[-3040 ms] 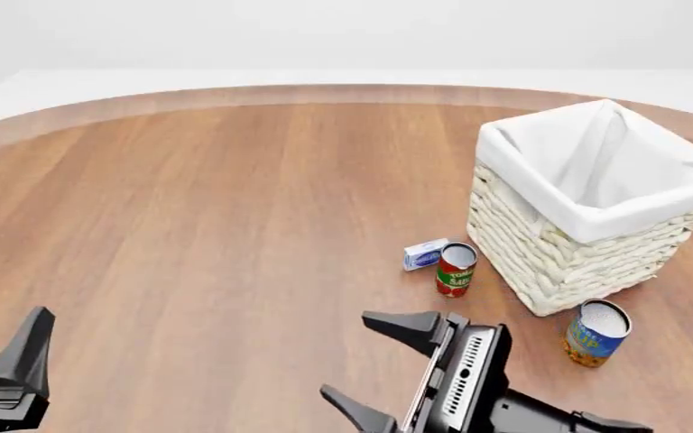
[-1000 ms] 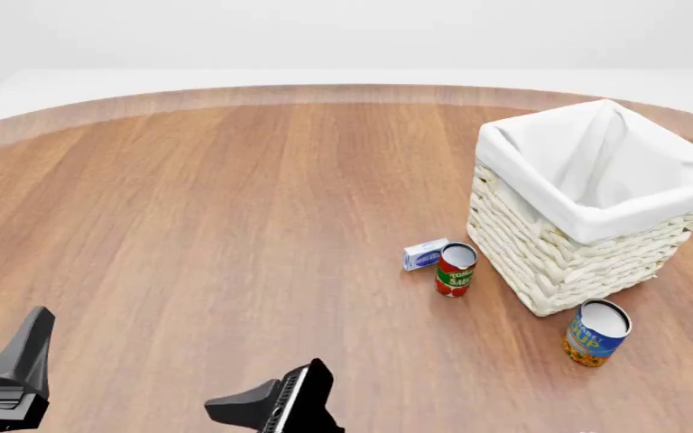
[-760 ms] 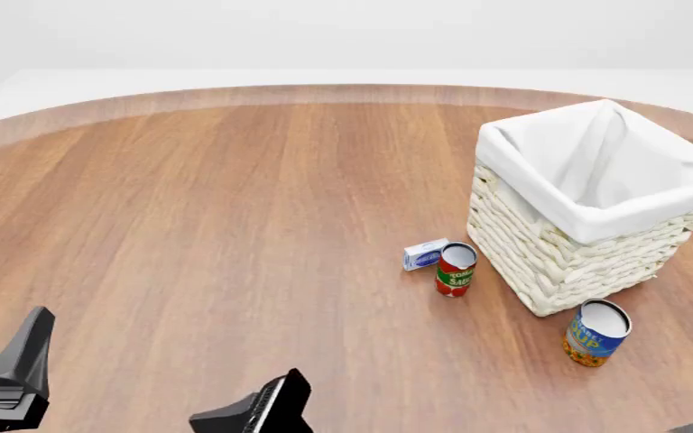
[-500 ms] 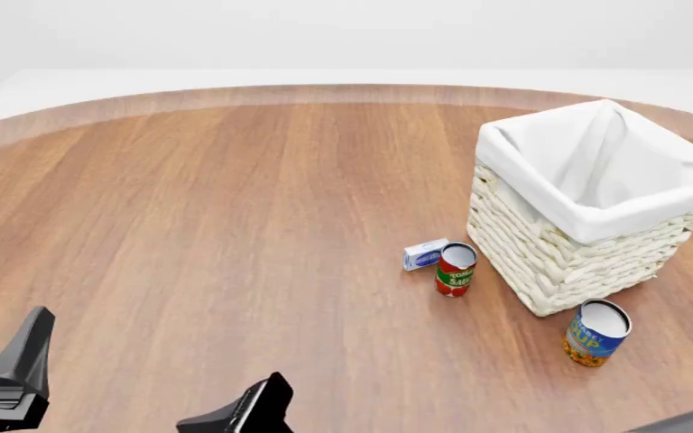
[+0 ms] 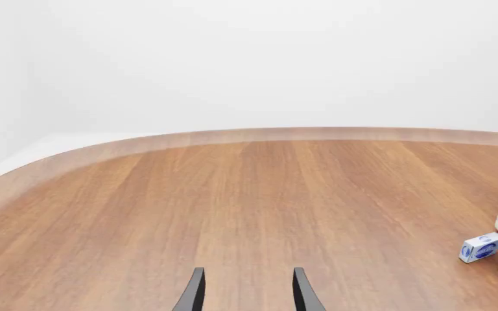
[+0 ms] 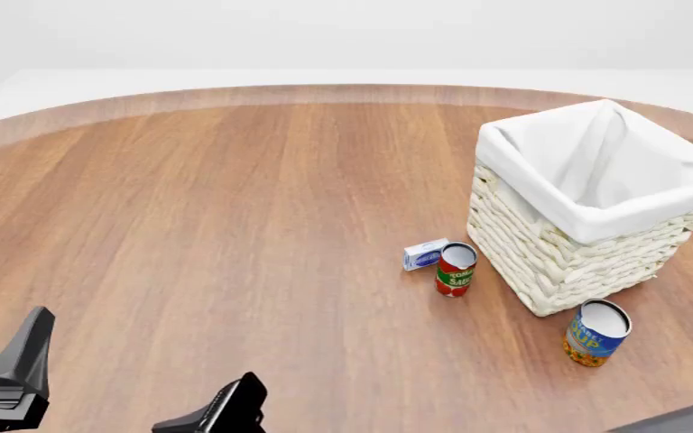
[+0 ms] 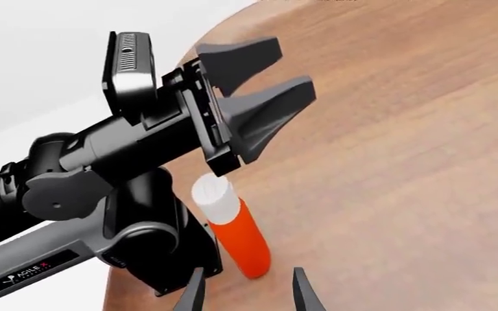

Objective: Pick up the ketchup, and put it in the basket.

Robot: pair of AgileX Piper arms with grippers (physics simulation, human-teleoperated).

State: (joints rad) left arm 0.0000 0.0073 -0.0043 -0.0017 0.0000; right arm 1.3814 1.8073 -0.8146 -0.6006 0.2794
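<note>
Ketchup [image 7: 236, 240]: stands upright on the desk [image 6: 263, 225] at its near edge, just beside the left arm's base; it shows only in the right wrist view and lies outside the front view.
Right tool [image 7: 244, 291]: released, prongs apart and aimed at the bottle, apparently lining up to straddle it.
Left tool [image 7: 253, 84]: released and empty, hanging above the ketchup, apart from it.
Obstruction: the left arm's base and tool crowd the bottle closely, so the approach likely risks a knock.
Basket [image 6: 594, 212]: on the desk's right side, well apart from the ketchup, its cloth-lined mouth open.
Nearby clutter: a red can [image 6: 455, 269] and a small white-and-blue box [image 6: 424, 254] sit just beside the basket; a blue-and-orange can [image 6: 595, 333] stands nearer.
</note>
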